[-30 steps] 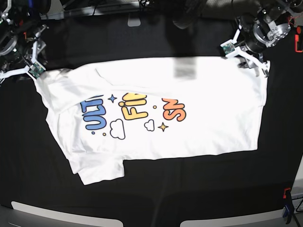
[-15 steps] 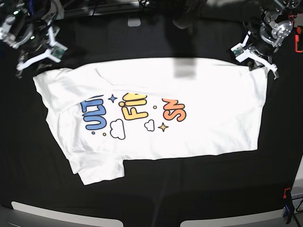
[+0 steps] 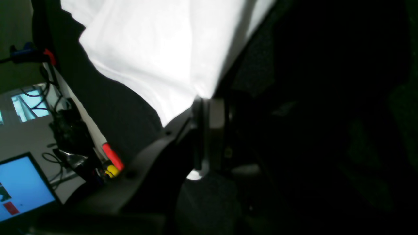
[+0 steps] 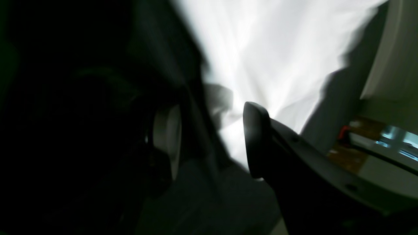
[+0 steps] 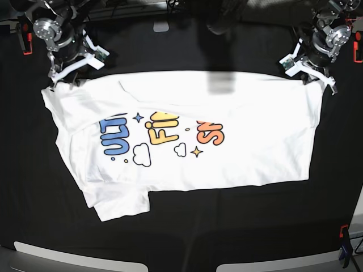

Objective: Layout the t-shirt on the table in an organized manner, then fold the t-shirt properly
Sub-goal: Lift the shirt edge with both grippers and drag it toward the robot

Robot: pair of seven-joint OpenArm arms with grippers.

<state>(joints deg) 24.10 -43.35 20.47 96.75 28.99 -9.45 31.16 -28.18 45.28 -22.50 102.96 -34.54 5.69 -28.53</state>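
The t-shirt point(image 5: 187, 136) lies partly folded, print up, on the black counter point(image 5: 227, 226) (one sleeve points toward the near edge). The left gripper point(image 5: 309, 71) has its jaws closed on the shirt's far corner. The right gripper point(image 5: 71, 65) hangs above the opposite far corner, jaws partly open and holding nothing.

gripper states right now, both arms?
Left gripper: shut, pinching the edge of the t-shirt.
Right gripper: open, jaws straddling the t-shirt edge, nothing held.
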